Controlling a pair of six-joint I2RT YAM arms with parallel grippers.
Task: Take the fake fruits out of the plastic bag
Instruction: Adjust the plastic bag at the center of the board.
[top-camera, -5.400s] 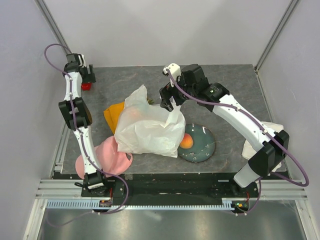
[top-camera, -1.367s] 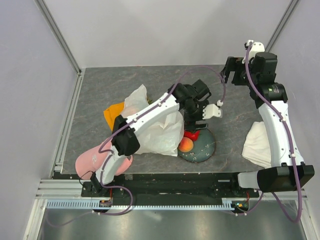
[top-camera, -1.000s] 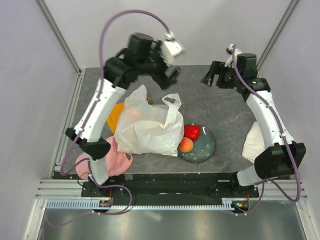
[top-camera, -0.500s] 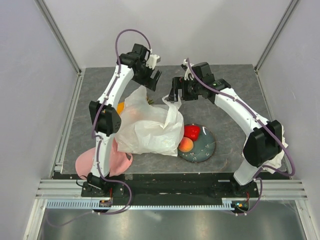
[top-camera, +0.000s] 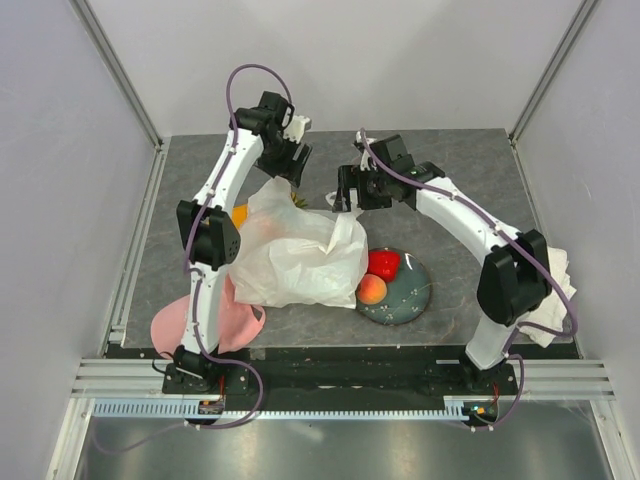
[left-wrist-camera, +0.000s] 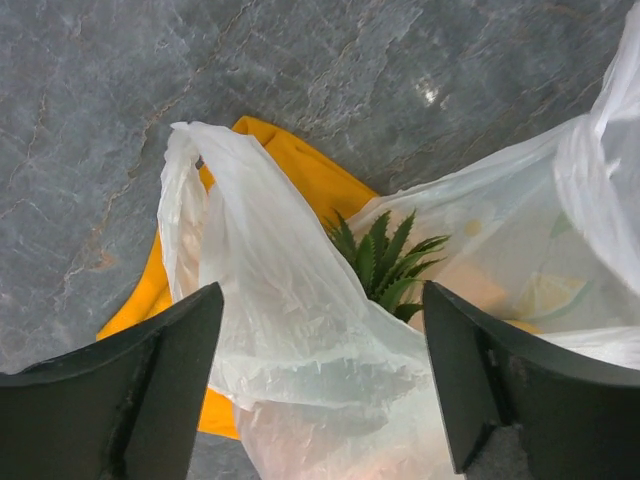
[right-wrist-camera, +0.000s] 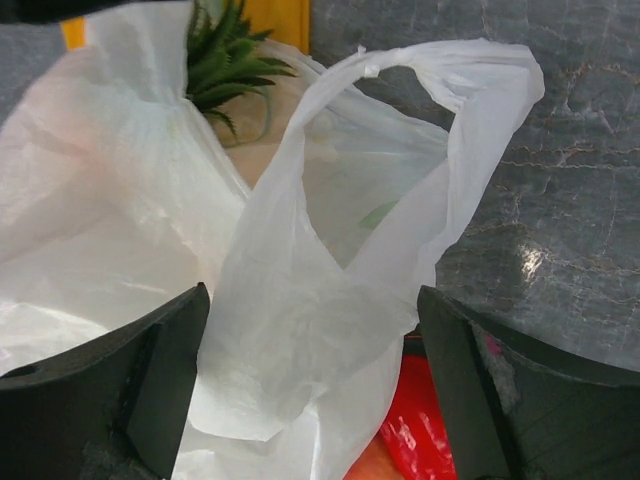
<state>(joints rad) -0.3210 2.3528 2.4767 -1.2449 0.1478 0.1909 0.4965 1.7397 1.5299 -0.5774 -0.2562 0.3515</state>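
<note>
The plastic bag (top-camera: 300, 255) lies slumped at mid-table with its mouth turned to the far side, where both arms reach it. The left gripper (left-wrist-camera: 320, 330) hangs above the left loop handle (left-wrist-camera: 215, 200), jaws wide and holding nothing. The right gripper (right-wrist-camera: 310, 350), equally wide and empty, hangs above the right loop handle (right-wrist-camera: 440, 90). Each loop thus lies below its own hand. Between the loops a pineapple crown (left-wrist-camera: 385, 260) shows in the mouth. A red pepper (top-camera: 382, 263) and a peach (top-camera: 372, 289) sit outside on the plate (top-camera: 412, 292).
</note>
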